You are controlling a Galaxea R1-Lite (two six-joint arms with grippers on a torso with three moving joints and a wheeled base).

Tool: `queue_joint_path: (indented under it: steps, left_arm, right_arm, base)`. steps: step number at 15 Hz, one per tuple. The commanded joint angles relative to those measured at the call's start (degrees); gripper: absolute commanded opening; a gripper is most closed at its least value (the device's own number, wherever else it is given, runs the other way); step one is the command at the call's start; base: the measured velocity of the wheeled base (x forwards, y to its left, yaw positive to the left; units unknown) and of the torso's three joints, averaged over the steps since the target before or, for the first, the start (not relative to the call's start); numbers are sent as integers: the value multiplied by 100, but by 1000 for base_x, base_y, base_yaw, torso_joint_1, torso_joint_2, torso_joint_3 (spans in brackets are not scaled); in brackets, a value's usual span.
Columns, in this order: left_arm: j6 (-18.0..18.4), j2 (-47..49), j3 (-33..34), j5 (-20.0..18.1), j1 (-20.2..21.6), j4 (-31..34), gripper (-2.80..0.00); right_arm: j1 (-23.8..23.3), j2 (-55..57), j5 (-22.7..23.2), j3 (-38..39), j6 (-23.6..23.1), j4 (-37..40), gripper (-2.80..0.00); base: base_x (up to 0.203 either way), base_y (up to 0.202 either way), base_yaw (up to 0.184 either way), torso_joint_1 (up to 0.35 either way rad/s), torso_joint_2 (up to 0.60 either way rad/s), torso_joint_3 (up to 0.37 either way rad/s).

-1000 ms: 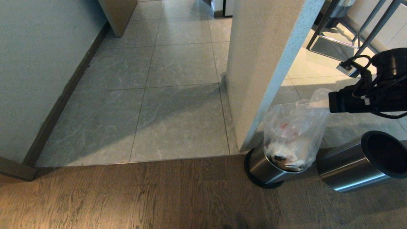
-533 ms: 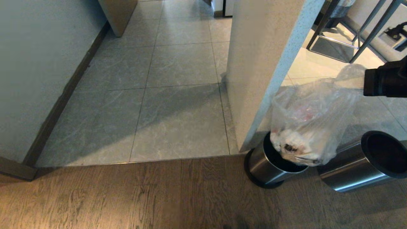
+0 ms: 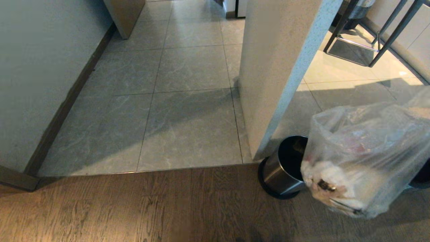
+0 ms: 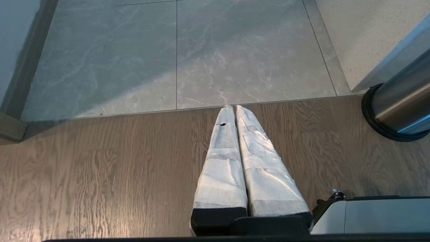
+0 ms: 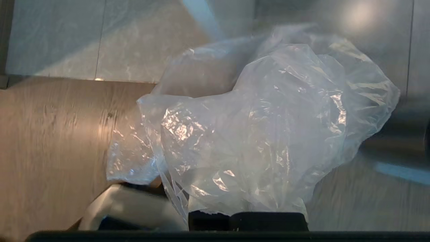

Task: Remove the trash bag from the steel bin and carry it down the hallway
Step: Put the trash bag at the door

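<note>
The trash bag, clear crinkled plastic with white, tan and dark scraps at its bottom, hangs free of the floor at the right, just right of the steel bin. The bin stands open and dark inside at the corner of the pale wall. In the right wrist view the bag bulges over the black base of my right gripper and hides the fingers, which are shut on its top. My left gripper is shut and holds nothing, low over the wood floor, left of the bin. The hallway of grey tiles runs ahead.
A pale wall corner stands directly behind the bin. A grey wall with a dark baseboard lines the hallway's left side. The dark rim of a second bin peeks from behind the bag. Metal stool legs stand at the back right.
The bag has come up out of the bin and swung to the right and nearer the head camera. The right arm has left the head view.
</note>
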Motion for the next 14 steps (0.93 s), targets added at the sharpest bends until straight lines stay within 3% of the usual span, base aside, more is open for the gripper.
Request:
queue_joint_path:
  steps: [1,3,7,10,12,14]
  left_arm:
    - [0,0,0,1,0,0,-280]
    - [0,0,0,1,0,0,-280]
    - [0,0,0,1,0,0,-280]
    - [0,-7,0,1,0,0,-280]
    - [0,-5,0,1,0,0,-280]
    - [0,0,0,1,0,0,-280]
  right_arm:
    - [85,-1166,-100,696,112,25,-280]
    - [220,-2103,-309,1542,215,12,-280]
    - [460,-3941,-1269,3625,245,-113,-280]
    - [525,-4886,-1844,5033,199,-675,-280]
    - [602,-5312,-2169,5542,70,-1514,-280]
    - [631,-5801,-2181,5742,-266,-1839,-280]
  base:
    - [0,0,0,0,0,0]
    - [0,0,0,0,0,0]
    - [0,0,0,0,0,0]
    - [0,0,0,0,0,0]
    - [0,0,0,0,0,0]
    - [0,0,0,0,0,0]
